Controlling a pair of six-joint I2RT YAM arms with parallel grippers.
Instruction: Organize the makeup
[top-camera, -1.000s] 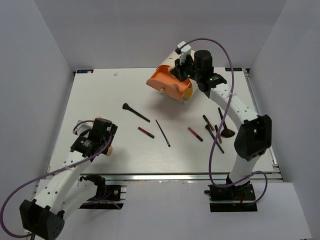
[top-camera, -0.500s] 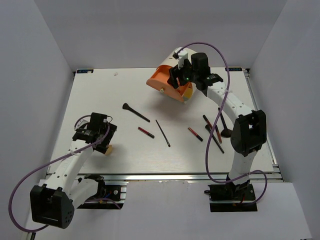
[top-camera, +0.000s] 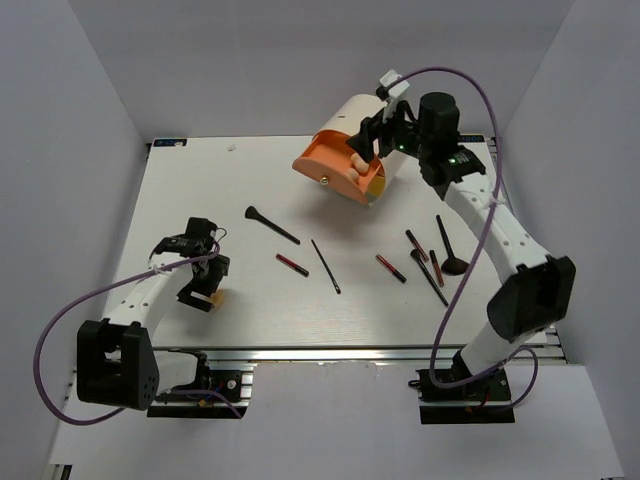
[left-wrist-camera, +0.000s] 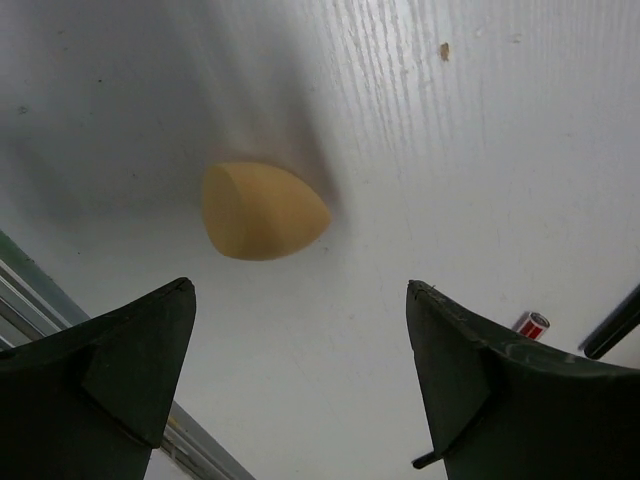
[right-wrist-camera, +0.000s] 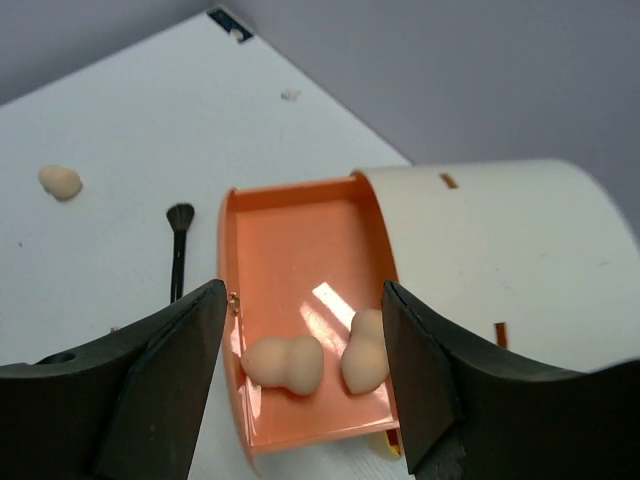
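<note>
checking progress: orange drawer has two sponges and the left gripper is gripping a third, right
No: the left gripper is open, and that sponge lies loose on the table, per the left wrist view. The orange drawer does hold two sponges.

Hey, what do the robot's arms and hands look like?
The left arm and right arm are white links with black joints, each trailing a purple cable. The left hand and right hand each have two dark wedge-shaped fingers.

Two sponges (right-wrist-camera: 283, 364) in orange drawer (right-wrist-camera: 300, 240), brush (right-wrist-camera: 178, 250) beside, perhaps another sponge (right-wrist-camera: 60, 181) beyond
</note>
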